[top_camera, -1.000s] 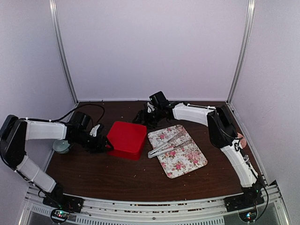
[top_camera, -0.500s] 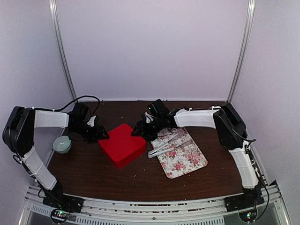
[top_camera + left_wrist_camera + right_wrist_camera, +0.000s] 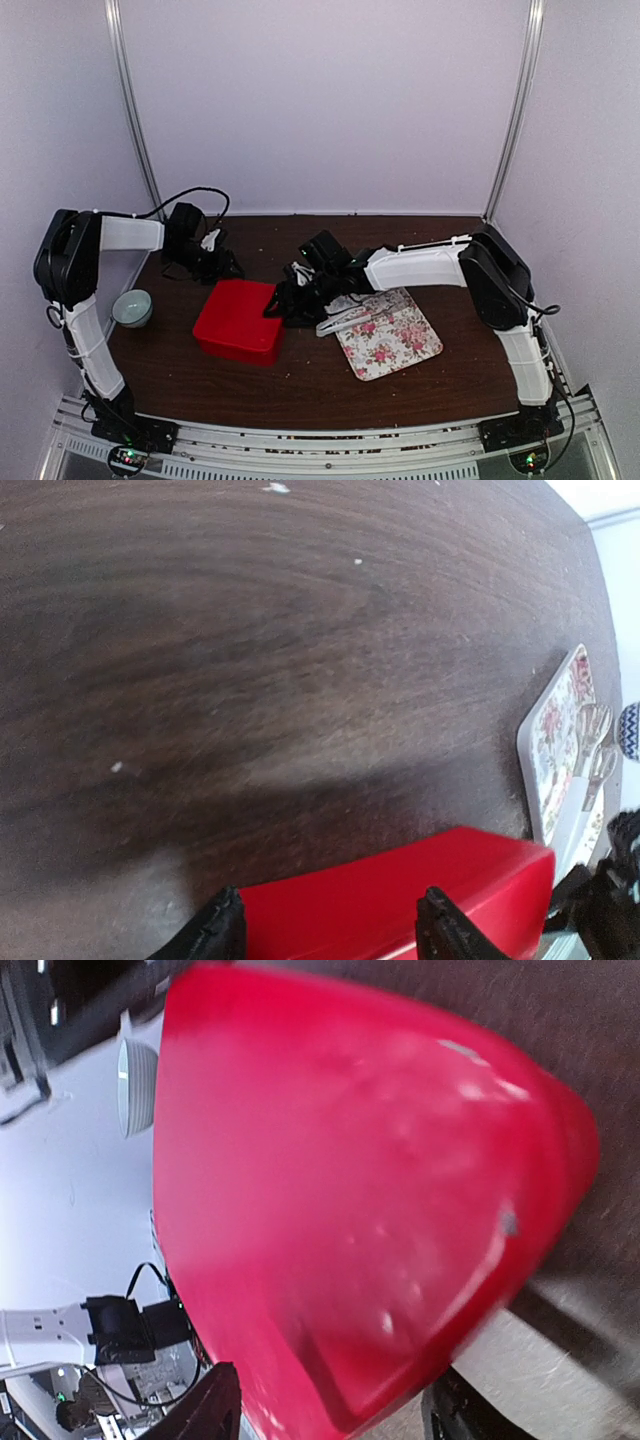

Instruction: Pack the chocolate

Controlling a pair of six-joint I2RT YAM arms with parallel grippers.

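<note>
1. A pale bowl [image 3: 132, 307] sits near the left edge of the dark wooden table [image 3: 300, 390], apart from everything else.
2. The left gripper [image 3: 335, 927] is down low behind the far left corner of the red box [image 3: 237, 320]. In the left wrist view its fingers [image 3: 226, 932] stand apart in front of the box's side wall, and the wall runs on past the right-hand finger. The jaws are open and clasp nothing.
3. The red box lies flat, left of the table's middle. It is plain, glossy, closed on top and turned slightly askew.
4. The chocolate shows in none of the views, so neither its look nor its place can be told.
5. The right gripper [image 3: 335, 1412] is at the box's right side. The right wrist view shows its fingers [image 3: 214, 1405] spread, with the box's near corner between them. Whether they pinch that corner or only frame it cannot be told.
6. Pale tongs [image 3: 345, 318] lie across the left edge of the tray, just beside the right gripper.
7. The tray [image 3: 405, 345], printed with pink roses, lies right of the box and at an angle to the table's edge.
</note>
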